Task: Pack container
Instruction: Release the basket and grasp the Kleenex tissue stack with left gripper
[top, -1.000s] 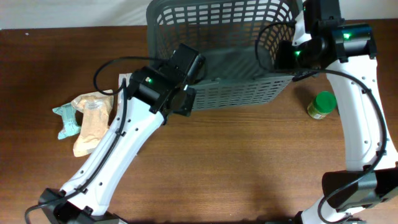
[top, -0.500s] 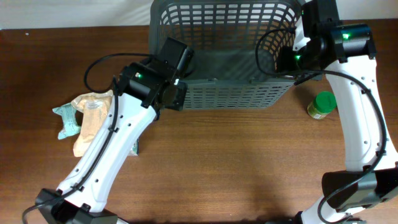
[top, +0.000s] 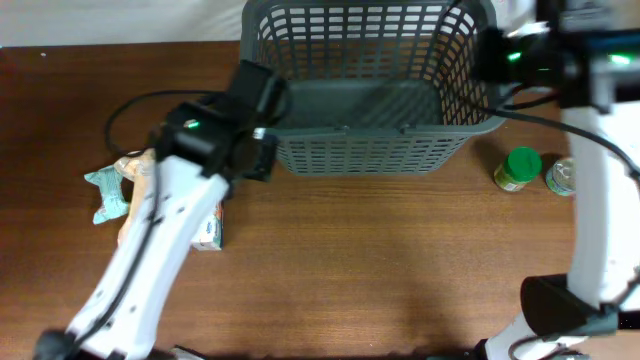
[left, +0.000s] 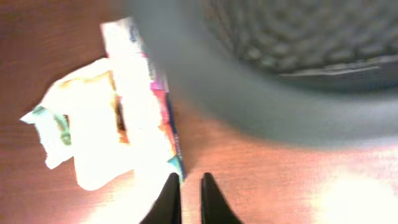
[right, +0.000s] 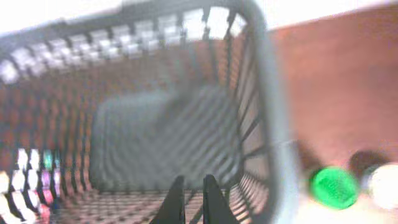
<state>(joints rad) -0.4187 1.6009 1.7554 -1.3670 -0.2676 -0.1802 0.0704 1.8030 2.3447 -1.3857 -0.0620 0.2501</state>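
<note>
The container, a dark grey slotted basket (top: 370, 135), stands empty at the back middle of the table. It also shows in the left wrist view (left: 280, 99) and in the right wrist view (right: 155, 143). My left gripper (top: 255, 105) is at the basket's front left corner. Its fingers (left: 189, 190) are shut and empty, over bare table just right of a small colourful box (left: 140, 93). My right gripper (top: 495, 55) is over the basket's right wall. Its fingers (right: 193, 186) are shut and empty, above the inside of the basket.
A tan bag (top: 135, 175), a teal packet (top: 105, 195) and the box (top: 208, 228) lie left of the basket. A green-lidded jar (top: 519, 168) and a small metal can (top: 560, 177) stand to its right. Both also show in the right wrist view, the jar (right: 334, 185) and the can (right: 382, 186).
My left arm has swung left, away from the basket's front wall, uncovering the box. My right arm has moved right and back. The basket has shifted slightly right and sits squarer.
</note>
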